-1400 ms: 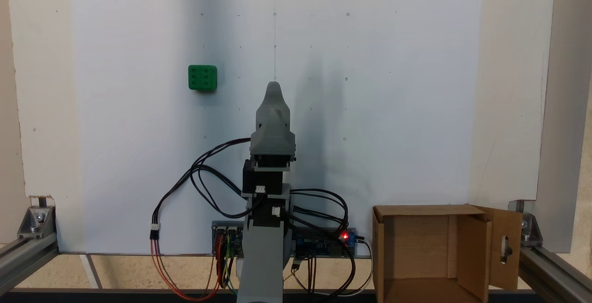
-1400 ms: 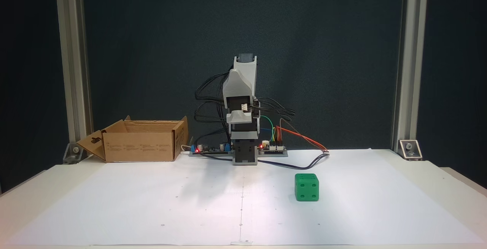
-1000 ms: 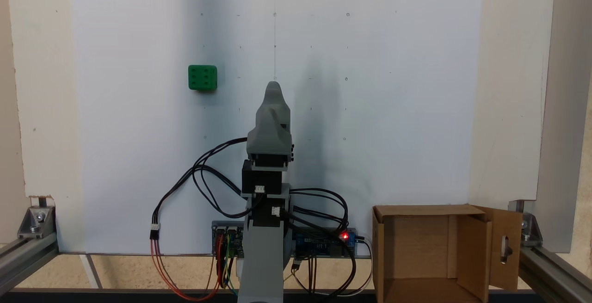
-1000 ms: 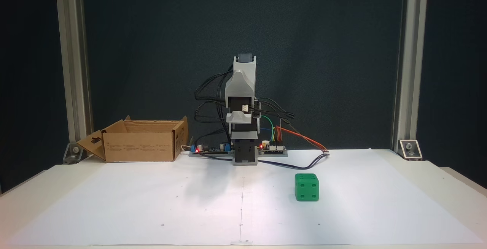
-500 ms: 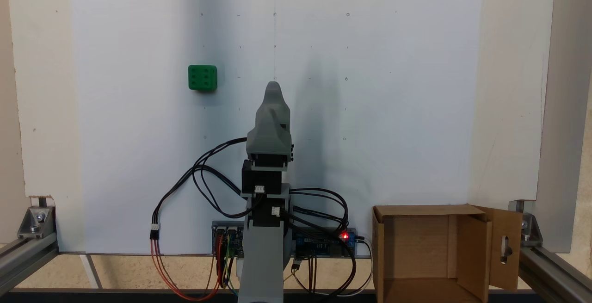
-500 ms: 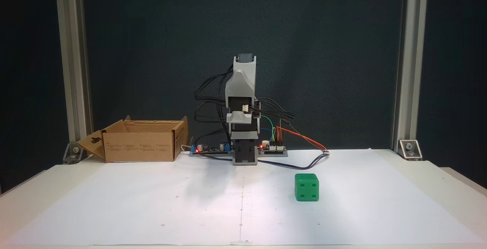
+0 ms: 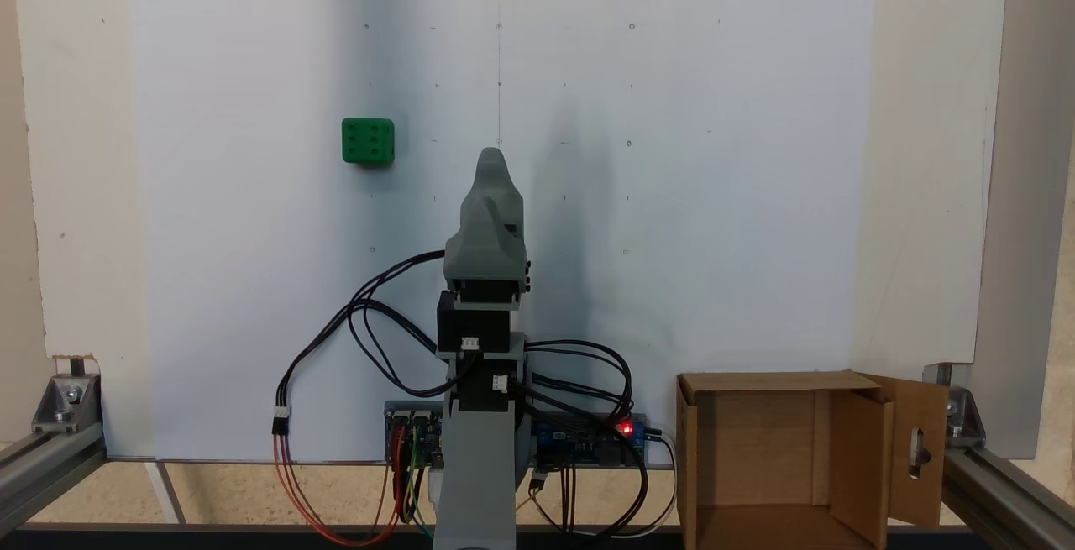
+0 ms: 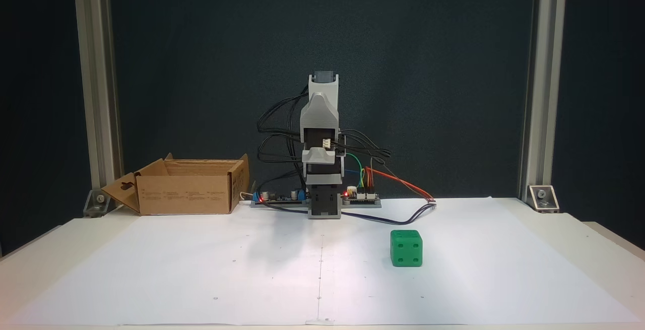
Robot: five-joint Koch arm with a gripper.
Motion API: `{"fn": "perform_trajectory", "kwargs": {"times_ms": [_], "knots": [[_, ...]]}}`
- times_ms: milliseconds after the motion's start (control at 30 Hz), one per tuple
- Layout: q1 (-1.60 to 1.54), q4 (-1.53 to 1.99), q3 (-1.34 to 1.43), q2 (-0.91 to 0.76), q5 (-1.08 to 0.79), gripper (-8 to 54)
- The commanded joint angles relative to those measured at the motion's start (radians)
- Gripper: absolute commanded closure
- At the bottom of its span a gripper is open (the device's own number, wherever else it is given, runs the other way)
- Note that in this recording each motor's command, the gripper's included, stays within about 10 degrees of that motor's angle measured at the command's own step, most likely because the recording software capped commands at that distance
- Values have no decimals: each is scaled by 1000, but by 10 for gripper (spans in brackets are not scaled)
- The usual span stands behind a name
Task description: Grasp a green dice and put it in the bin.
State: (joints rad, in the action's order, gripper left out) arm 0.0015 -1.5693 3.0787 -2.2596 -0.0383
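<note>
Item: my pincer (image 7: 494,157), folded above my base. Change: its housing has turned slightly toward the dice since a second ago; I judge the reach is only starting. Pincer state: part open.

Item: dice (image 7: 368,141), alone on the table (image 7: 714,197), well apart from my base.

Item: bin (image 7: 789,458), just beside my base, empty, lower edge cut off.

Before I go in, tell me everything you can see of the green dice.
The green dice is a bright green cube with rounded edges and sunken same-colour pips: six on top, four on the side seen in the other fixed view. It sits flat on the white paper, alone, clear of the gripper and far from the bin.
</note>
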Motion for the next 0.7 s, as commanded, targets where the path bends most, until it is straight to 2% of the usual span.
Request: {"fn": "perform_trajectory", "kwargs": {"times_ms": [0,300,433,667], "knots": [[0,-2,51,-106,-44,11],[2,34,46,-106,-44,19],[0,279,-51,-106,-44,22],[12,756,-426,-104,-44,22]]}}
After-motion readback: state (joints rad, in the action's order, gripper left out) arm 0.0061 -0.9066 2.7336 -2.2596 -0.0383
